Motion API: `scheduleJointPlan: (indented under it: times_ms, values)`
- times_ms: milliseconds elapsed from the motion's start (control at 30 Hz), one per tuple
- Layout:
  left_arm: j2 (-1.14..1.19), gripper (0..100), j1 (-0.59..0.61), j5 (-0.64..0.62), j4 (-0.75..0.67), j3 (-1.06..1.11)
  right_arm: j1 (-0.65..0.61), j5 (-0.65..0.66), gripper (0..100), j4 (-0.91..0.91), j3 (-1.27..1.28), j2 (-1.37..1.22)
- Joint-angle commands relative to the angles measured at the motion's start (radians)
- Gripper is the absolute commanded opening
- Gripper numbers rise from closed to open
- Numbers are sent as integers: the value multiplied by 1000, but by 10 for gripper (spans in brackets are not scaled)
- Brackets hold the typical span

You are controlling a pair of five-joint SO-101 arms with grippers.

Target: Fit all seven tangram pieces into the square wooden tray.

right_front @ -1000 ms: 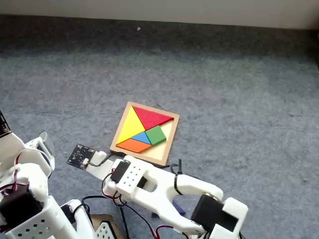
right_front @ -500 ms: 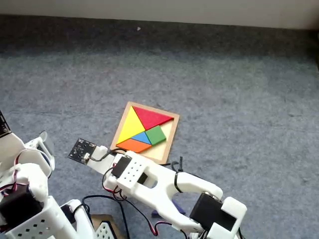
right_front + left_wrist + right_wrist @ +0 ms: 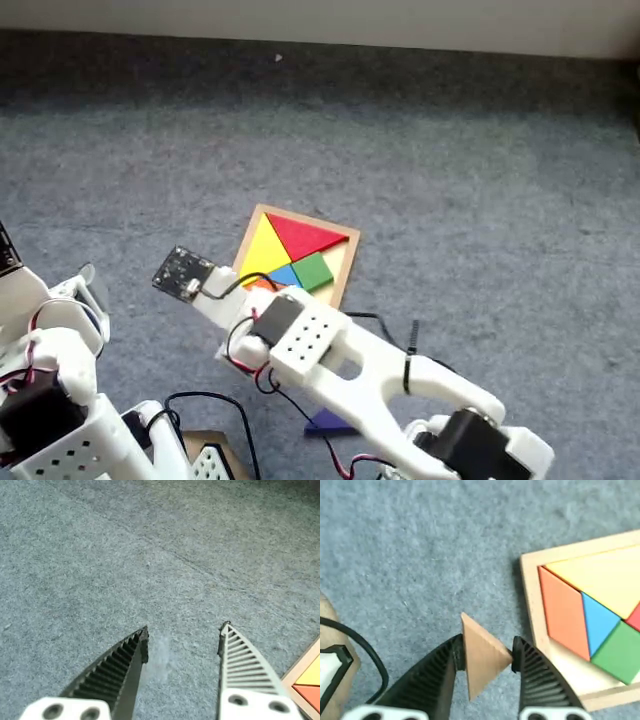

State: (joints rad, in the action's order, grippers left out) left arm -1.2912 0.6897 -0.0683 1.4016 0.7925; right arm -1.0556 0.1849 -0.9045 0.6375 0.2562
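The right gripper (image 3: 488, 650) pinches a pale wooden triangle (image 3: 479, 675) near the square wooden tray (image 3: 527, 600), whose near edge its arm (image 3: 330, 350) covers from above.

No readable text, labels or numbers anywhere.

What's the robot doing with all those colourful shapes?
It is doing a shape puzzle. The right pincer is shut on a wooden triangle, just beside the tray. The tray already holds yellow, red, blue, green and orange pieces, with a gap along one edge. A purple piece lies on the carpet. The left pincer is open over bare carpet.
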Motion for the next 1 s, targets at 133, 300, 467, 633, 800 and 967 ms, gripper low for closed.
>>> scheduleJointPlan:
  times_ms: [133,300,467,633,800,967]
  values:
    - [-5,232,-16,-8,-84,91,166,5,105,-8,24,179]
    - [-5,232,-59,-11,-146,165,278,6,105,61,28,177]
    - [-5,232,-225,-11,-218,294,351,114,105,136,28,107]
    - [-5,231,-282,-11,-324,403,406,265,105,206,21,-58]
    - [-7,231,-305,-11,-396,470,443,440,105,226,-42,-196]
    - [-7,231,-305,-11,-396,476,444,488,111,223,-101,-257]
